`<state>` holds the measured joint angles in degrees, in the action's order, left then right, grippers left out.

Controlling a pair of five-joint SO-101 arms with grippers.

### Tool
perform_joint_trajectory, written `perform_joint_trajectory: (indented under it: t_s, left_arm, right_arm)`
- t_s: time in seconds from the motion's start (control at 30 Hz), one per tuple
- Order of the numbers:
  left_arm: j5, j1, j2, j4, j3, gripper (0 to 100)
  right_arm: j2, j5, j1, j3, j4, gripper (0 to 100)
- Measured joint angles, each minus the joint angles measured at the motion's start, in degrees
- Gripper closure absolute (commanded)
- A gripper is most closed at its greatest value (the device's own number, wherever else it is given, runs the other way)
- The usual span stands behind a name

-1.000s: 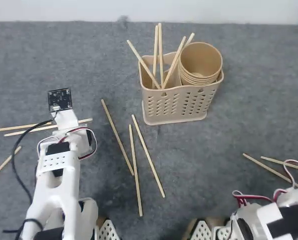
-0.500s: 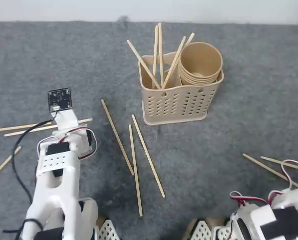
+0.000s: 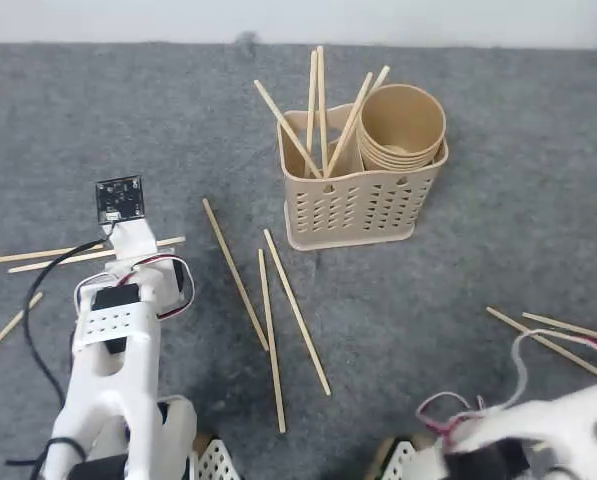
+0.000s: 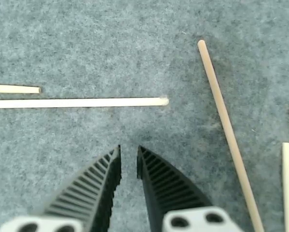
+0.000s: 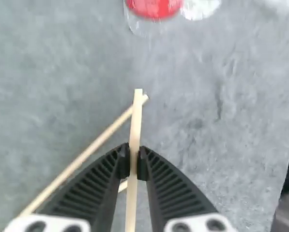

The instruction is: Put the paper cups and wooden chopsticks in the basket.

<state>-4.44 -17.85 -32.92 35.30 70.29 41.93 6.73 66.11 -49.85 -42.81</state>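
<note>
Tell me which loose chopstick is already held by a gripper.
The chopstick clamped between the right gripper's jaws. The other loose chopsticks lie flat on the carpet with no gripper on them.

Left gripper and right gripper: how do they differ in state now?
The left gripper holds nothing, its jaws slightly apart; the right gripper is shut on a chopstick. A loose chopstick lies ahead of the left gripper, untouched; the right gripper's chopstick juts past its tips. Both face grey carpet.
</note>
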Motion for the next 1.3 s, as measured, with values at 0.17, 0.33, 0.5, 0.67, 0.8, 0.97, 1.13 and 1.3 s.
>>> perform_joint_trajectory:
  t_s: [0.17,0.33,0.5,0.67,0.8,0.97,1.13,1.3]
  left_arm:
    - [0.0,0.0,0.0,0.0,0.0,95]
    - [0.0,0.0,0.0,0.0,0.0,95]
    - [0.0,0.0,0.0,0.0,0.0,95]
    - [0.0,0.0,0.0,0.0,0.0,95]
    - [0.0,0.0,0.0,0.0,0.0,95]
    - [0.0,0.0,0.0,0.0,0.0,95]
    - [0.0,0.0,0.0,0.0,0.0,95]
    - [0.2,0.0,0.0,0.0,0.0,95]
  right_arm:
    - [16.3,-1.8,-4.9,0.0,-7.1,99.2]
    - [31.6,-9.7,-13.2,0.0,-7.1,99.2]
    - [44.5,-15.6,-25.5,0.0,-0.4,99.2]
    - [50.1,-21.0,-37.9,0.4,10.7,99.2]
    - [51.4,-24.8,-47.8,0.4,20.4,99.2]
    - [49.4,-25.3,-61.6,0.6,34.5,99.2]
    - [39.6,-24.2,-73.3,3.3,46.6,99.2]
    - [25.3,-19.2,-81.2,9.8,48.7,99.1]
